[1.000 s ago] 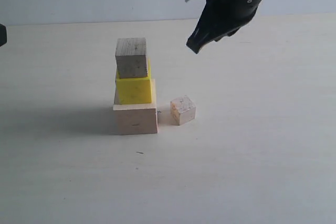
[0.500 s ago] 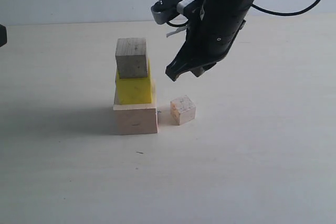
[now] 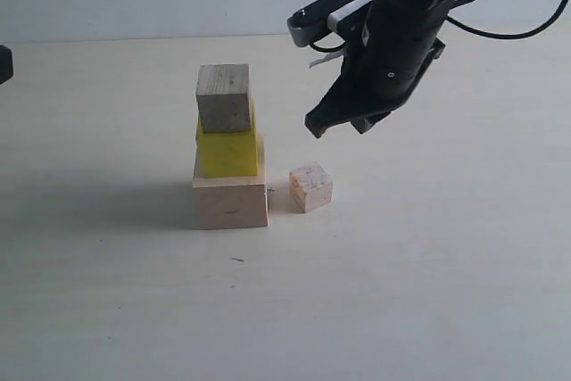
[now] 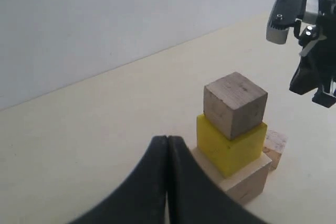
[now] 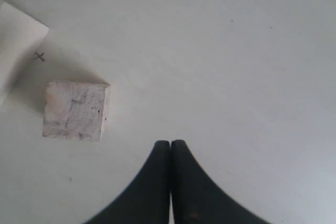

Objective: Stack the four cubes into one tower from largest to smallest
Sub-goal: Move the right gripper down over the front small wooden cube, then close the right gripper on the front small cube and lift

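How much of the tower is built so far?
Three of four are stacked: the big cube, the yellow cube on it, and a grey cube on top. Nothing is held: the right gripper hangs shut in the air near the last cube, which sits on the table beside the big cube. The left gripper is shut too. Left to do: set the last cube on top.

In the left wrist view the smallest cube (image 4: 275,148) stood mostly hidden behind the tower (image 4: 227,148), so its marks could not be read. In the right wrist view the picture's edge cut off a pale corner, probably of the large cube (image 5: 16,35).
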Robot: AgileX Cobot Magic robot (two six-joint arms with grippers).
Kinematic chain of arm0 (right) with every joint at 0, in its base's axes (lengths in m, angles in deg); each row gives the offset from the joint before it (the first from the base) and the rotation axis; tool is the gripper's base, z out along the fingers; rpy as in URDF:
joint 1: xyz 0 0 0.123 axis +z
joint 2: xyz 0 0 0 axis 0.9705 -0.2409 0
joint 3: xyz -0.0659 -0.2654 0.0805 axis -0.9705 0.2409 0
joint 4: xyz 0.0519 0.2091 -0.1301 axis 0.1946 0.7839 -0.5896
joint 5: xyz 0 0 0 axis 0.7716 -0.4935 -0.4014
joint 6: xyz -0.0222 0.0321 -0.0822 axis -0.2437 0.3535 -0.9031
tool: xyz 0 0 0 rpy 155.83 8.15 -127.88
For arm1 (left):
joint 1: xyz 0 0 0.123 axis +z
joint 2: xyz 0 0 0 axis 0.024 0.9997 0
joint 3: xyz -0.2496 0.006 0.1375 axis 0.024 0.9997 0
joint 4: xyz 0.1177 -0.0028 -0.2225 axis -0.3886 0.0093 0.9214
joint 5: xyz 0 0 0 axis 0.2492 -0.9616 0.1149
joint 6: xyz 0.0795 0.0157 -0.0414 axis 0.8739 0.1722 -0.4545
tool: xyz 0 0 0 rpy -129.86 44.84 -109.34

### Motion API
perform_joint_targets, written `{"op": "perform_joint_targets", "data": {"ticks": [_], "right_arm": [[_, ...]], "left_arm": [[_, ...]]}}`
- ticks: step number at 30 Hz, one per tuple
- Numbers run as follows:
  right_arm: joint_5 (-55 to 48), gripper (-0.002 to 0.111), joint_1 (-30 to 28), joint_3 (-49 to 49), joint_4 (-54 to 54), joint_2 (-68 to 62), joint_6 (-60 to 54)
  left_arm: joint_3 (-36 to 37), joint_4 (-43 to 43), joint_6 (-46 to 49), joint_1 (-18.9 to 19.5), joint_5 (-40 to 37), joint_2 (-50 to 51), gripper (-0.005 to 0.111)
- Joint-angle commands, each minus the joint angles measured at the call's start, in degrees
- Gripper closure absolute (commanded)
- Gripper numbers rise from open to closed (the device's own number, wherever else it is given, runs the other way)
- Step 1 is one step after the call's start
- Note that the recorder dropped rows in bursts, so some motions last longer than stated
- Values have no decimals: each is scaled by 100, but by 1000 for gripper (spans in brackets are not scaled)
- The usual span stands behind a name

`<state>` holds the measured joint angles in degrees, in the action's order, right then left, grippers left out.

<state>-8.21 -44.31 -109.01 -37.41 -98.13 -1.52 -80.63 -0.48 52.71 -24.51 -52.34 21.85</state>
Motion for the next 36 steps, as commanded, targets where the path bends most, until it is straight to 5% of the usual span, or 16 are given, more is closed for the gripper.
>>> {"op": "perform_joint_targets", "data": {"ticks": [1,8,21,36], "right_arm": [[142,108,-308,11,1265,15,-804],[192,105,-308,11,1603,-16,-798],[97,45,-308,11,2604,-423,-1798],[316,45,-308,11,2875,-962,-1884]], "left_arm": [[19,17,-12,14,-34,34,107],[19,-5,-12,14,-35,43,107],[19,-5,-12,14,2,43,107],[19,-5,-12,14,13,43,107]]}}
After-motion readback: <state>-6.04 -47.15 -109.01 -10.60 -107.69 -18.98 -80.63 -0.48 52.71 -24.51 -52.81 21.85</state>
